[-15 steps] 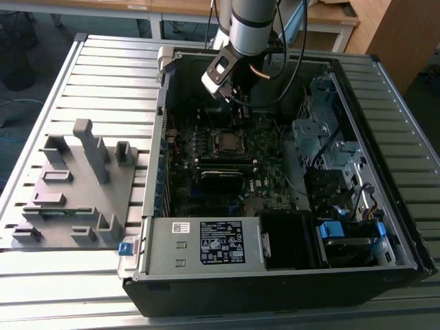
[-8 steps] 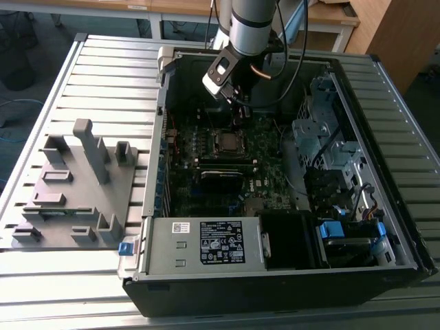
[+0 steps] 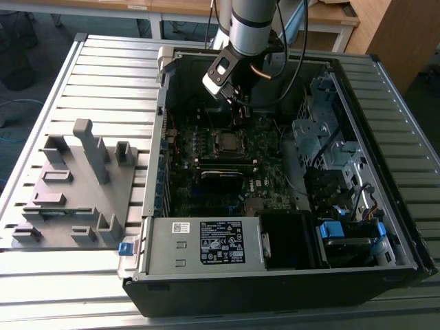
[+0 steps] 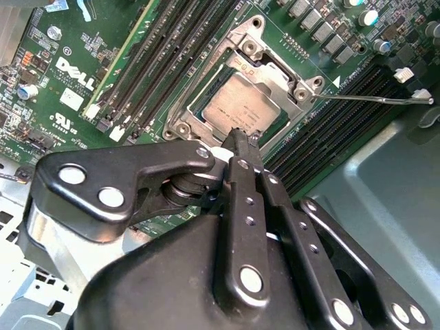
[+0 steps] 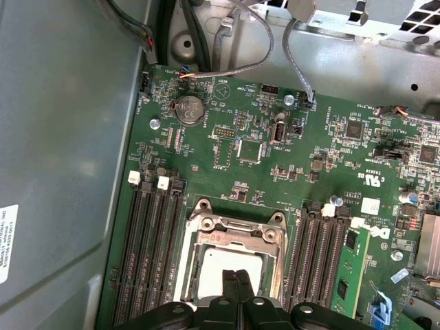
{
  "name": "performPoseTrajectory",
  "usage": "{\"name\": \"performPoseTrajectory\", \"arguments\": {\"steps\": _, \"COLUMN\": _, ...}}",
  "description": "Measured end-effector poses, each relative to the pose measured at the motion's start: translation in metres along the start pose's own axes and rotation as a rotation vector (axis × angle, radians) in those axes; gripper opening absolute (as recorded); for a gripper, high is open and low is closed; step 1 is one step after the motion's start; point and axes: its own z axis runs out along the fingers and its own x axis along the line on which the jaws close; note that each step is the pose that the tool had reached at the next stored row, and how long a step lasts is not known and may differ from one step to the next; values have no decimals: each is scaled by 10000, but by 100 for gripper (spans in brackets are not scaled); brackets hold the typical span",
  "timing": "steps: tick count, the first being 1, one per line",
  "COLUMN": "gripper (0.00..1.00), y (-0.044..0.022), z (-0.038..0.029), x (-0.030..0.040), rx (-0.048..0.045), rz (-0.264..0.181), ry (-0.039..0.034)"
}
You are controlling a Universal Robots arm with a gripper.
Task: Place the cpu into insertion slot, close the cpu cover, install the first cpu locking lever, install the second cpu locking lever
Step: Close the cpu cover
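The pincer (image 4: pixel 240 143), tips pressed together empty, hangs beside the cpu (image 4: pixel 240 106) seated in the insertion slot (image 4: pixel 198 110) under the cpu cover (image 4: pixel 275 69), at its twelve o'clock in the exterior view; the second wrist view adds a lever (image 4: pixel 371 97) jutting out.

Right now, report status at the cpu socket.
Tool shut, tip at silver-grey square cpu. Cpu seated, silvery metal frame cover flat around it. Thin steel lever juts out.

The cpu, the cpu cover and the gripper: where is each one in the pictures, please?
cpu (image 4: pixel 240 103), second wrist view, middle of its silver-grey top.
cpu cover (image 4: pixel 275 72), second wrist view, frame strip beside the window.
gripper (image 5: pixel 237 275), first wrist view, between its two fingertips.
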Motion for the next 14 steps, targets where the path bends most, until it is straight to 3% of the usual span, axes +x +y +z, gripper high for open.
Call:
{"name": "performPoseTrajectory", "arguments": {"steps": 7, "gripper": 10, "y": 0, "z": 0, "x": 0, "rx": 0, "rz": -20, "ry": 0}}
{"name": "performPoseTrajectory", "arguments": {"steps": 14, "gripper": 10, "y": 0, "z": 0, "x": 0, "rx": 0, "rz": -398, "ry": -5}}
